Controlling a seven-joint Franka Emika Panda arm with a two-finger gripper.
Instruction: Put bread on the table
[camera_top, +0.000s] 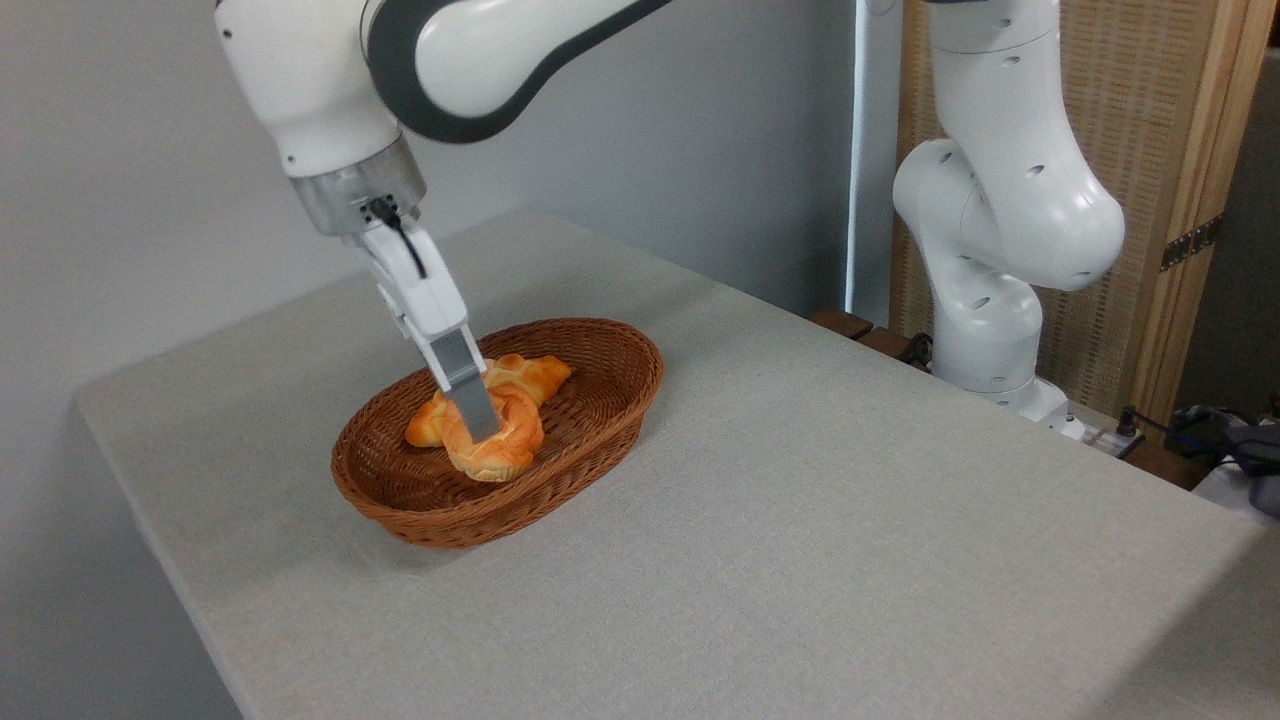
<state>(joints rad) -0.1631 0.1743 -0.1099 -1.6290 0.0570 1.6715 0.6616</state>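
The step in hand looks like taking the knotted bun (492, 440) out of the wicker basket (600, 400); to do it well the fingers should be on either side of the bun's body, low enough to catch its widest part yet clear of the basket floor, and hold gently, since a glossy rounded crust may slip under a hard pinch; the lift should go straight up until the bun clears the rim, so it does not snag the weave or drag the basket along; only then should the arm swing out over bare cloth of the table (850, 520) and lower the bun before letting go

The gripper (478, 425) slants down from the upper left, and its one visible grey finger (468, 390) lies across the front of the bun, its tip near the bun's middle; the other finger is hidden, so I cannot tell whether the jaws are spread, closed or already pinching the bun; the bun is seen in front of the longer braided loaf (535, 372); the basket stands on the table's left part
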